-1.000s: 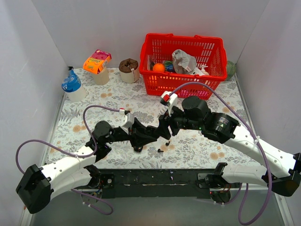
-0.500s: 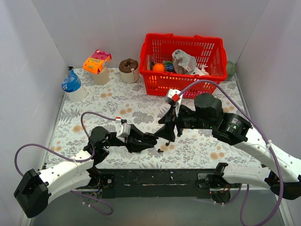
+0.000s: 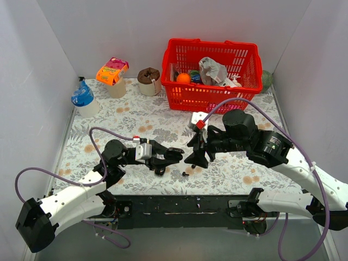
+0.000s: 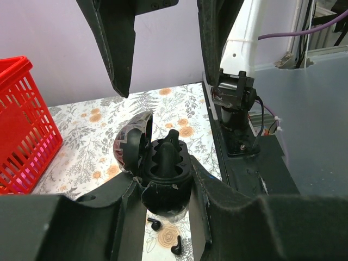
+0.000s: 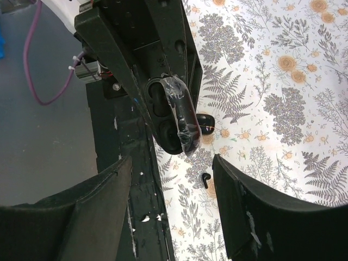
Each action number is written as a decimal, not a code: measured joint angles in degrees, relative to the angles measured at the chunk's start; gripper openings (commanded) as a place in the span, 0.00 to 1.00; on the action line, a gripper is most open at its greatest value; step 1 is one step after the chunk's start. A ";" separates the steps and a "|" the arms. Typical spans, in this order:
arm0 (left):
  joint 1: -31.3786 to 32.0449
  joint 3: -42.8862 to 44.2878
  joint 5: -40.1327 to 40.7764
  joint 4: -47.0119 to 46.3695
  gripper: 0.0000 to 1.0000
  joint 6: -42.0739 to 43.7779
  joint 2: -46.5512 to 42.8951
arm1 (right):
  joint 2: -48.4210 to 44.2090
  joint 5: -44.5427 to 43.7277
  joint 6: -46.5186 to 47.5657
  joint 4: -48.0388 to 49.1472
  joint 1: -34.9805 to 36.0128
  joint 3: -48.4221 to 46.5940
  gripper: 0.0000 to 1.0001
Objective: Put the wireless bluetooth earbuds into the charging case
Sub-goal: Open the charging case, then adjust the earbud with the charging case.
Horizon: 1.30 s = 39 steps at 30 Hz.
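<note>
My left gripper [image 3: 167,155] [image 4: 163,191] is shut on the black charging case [image 3: 175,153] [image 4: 166,174]. The case's lid [image 4: 133,144] stands open and both sockets look empty. One wireless bluetooth earbud [image 3: 185,174] [image 5: 205,179] [image 4: 176,247] lies on the floral cloth under the case. A second small black piece [image 3: 159,171] [image 4: 156,224] [image 5: 205,122] lies beside it. My right gripper [image 3: 196,159] [image 5: 173,163] hangs open just right of the case. It holds nothing, and its fingers [image 4: 117,49] point left toward the case.
A red basket [image 3: 212,76] with items stands at the back. Two cups [image 3: 114,76] [image 3: 149,81] and a blue-capped bottle [image 3: 82,98] are at the back left. The black base rail [image 3: 185,206] runs along the near edge, close to the earbud.
The left arm turned the held case a little, almost in place. The right gripper pulled back and rose a little beside the case, staying open.
</note>
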<state>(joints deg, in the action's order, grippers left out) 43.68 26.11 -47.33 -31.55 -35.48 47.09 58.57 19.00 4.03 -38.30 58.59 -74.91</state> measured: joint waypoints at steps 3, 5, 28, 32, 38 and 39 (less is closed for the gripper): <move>0.00 0.07 -0.07 -0.28 0.00 0.00 0.26 | 0.00 -0.63 0.72 -0.20 0.39 0.00 0.69; 0.00 0.07 -0.11 -0.61 0.00 -0.31 0.66 | 0.02 -0.94 0.87 -0.20 0.63 0.00 0.69; 0.02 0.20 -1.55 -2.14 0.00 -3.26 1.05 | 4.70 -5.84 -0.66 -0.17 1.44 0.07 0.69; 0.04 0.20 -1.57 -2.12 0.00 -3.45 0.90 | 4.83 -6.47 -1.03 -0.15 1.55 0.07 0.69; 0.04 0.20 -1.53 -2.08 0.00 -3.76 0.83 | 4.83 -7.13 -1.79 -0.13 1.55 0.07 0.69; 0.04 0.20 -1.53 -2.08 0.00 -3.82 0.83 | 4.83 -7.21 -2.01 -0.13 1.55 0.07 0.69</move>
<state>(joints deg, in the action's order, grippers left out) 43.72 26.30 -48.86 -33.63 -39.31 47.92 63.40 11.79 2.02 -38.44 60.14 -74.85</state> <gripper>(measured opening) 0.287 0.691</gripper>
